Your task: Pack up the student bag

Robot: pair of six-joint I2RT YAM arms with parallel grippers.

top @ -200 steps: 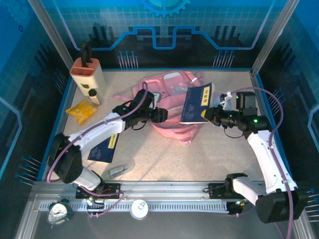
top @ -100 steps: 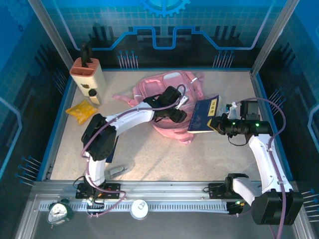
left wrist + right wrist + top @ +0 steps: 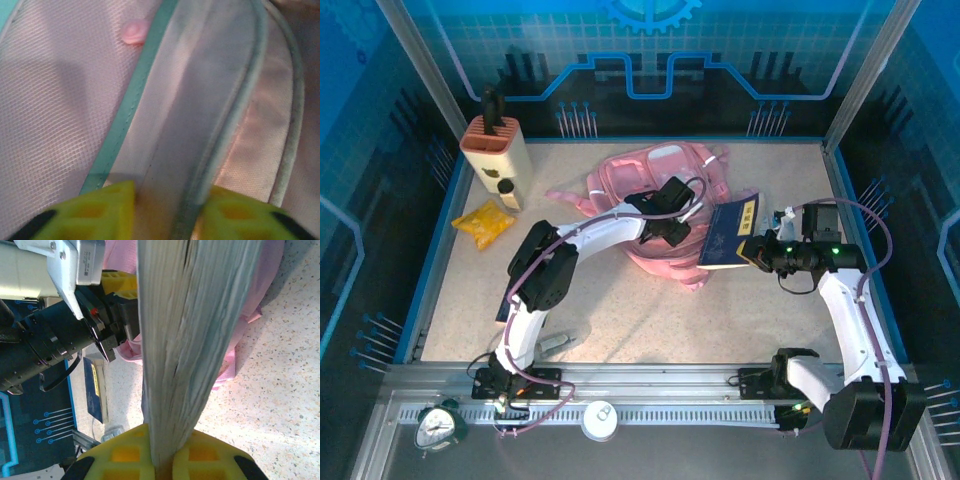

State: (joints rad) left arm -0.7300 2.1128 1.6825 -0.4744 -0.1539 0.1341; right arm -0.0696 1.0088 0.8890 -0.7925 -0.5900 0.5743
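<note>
- Lying near the middle of the speckled table (image 3: 620,320), the student bag (image 3: 620,185) is a large soft pink fabric backpack with pale front pockets (a pink strap trails off its left side).
- The left arm is folded sharply at the elbow on the near-left of the bag. Its forearm reaches across, so the left gripper (image 3: 670,228) sits over the bag's middle.
- In the left wrist view its yellow fingers (image 3: 107,210) stand on either side of a pale band of the bag's fabric (image 3: 200,100) that has a teal edge. They only straddle it so far, and I cannot tell whether they are closing.
- The right arm rises from its base and bends in toward the bag's right side.
- The right gripper (image 3: 752,250) is clamped on a dark blue book with a yellow label (image 3: 728,235). The book is tilted and, seen from above, overlaps the bag's right edge.
- The right wrist view shows the book's page block (image 3: 190,340) squeezed edge-on between that gripper's jaws.
</note>
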